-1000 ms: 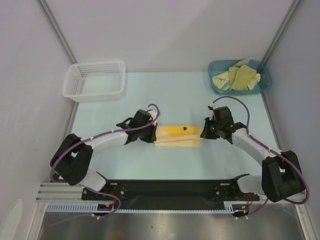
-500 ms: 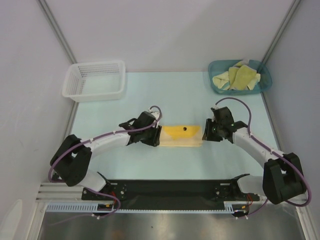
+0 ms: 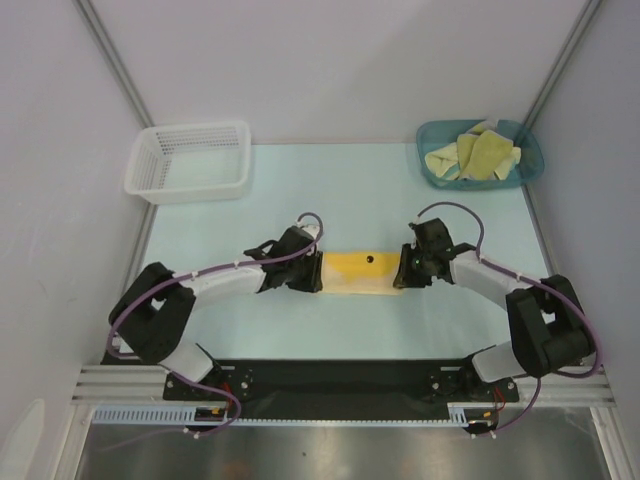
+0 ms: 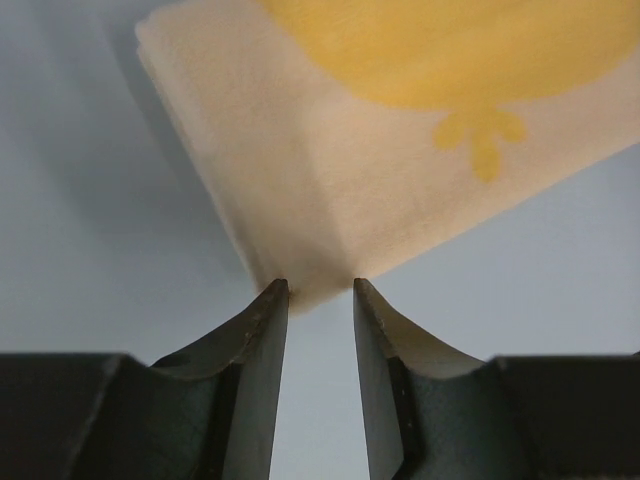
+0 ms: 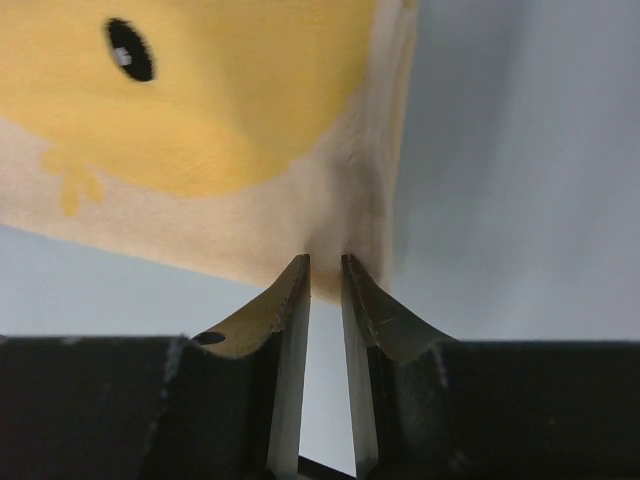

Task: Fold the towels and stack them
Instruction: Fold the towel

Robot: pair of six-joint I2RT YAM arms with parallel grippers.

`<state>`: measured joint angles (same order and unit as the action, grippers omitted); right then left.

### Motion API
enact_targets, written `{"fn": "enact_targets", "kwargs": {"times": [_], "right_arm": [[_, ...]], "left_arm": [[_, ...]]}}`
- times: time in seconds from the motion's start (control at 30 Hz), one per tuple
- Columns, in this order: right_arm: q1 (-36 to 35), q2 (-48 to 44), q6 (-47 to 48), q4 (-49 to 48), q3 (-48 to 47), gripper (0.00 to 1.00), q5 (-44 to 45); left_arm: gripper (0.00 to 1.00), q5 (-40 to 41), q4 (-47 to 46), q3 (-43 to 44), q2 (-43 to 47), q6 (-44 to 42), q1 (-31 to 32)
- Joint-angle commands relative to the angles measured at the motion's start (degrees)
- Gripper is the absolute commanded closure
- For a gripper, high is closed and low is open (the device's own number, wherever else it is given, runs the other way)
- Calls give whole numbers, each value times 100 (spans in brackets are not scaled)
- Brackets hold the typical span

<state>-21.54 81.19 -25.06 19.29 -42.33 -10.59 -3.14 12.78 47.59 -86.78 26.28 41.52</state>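
The left gripper [image 4: 318, 290] has its fingers set apart, and one corner of the folded towel [image 4: 330, 140] fills the gap between the tips, touching both. The left wrist camera does not show whether they press on the cloth or only frame it, so I cannot tell its grip. A ridge in the cloth runs up from that corner.

The right gripper [image 5: 325, 262] has its fingers drawn nearly together. The towel's edge is gathered into the narrow slot between the tips, pinched there, and the cloth puckers toward them.

The wrist cameras show the print up close: a yellow body on cream cloth, a small foot mark, and in the right wrist camera a black eye dot [image 5: 129, 50]. They also show layered edges at the corner by the left gripper.

The overhead camera does not resolve either set of fingers, but it gives the layout. The towel lies flat as a narrow strip on the pale blue worktop [image 3: 350, 190], about midway between the left and right edges and nearer the near edge than the far one. The left gripper is at its left end and the right gripper at its right end.

A white mesh basket [image 3: 188, 160] stands at the far left corner. At the far right corner a teal tray [image 3: 530, 165] holds crumpled pale yellow-green towels [image 3: 475, 155], well apart from both arms.
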Motion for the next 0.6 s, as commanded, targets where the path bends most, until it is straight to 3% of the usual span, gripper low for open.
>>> {"fn": "enact_targets", "kwargs": {"times": [0.0, 0.13, 0.23, 0.27, 0.37, 0.57], "right_arm": [[-8, 169, 18, -312, 189, 76, 65], [-8, -6, 98, -101, 93, 75, 127], [-17, -278, 177, 206, -56, 74, 162], [-8, -331, 203, 276, -117, 74, 145], [-8, -455, 238, 322, -390, 74, -222], [1, -262, 247, -196, -145, 74, -707]], "left_arm": [[62, 24, -161, -268, -295, 255, 49], [63, 59, 162, -146, -208, 202, 49], [54, 173, 619, 118, 47, 132, 49], [43, 208, 699, 188, 204, 123, 49], [33, 296, 893, 417, 381, 79, 41], [30, 131, 701, 567, 101, -167, -283]]}}
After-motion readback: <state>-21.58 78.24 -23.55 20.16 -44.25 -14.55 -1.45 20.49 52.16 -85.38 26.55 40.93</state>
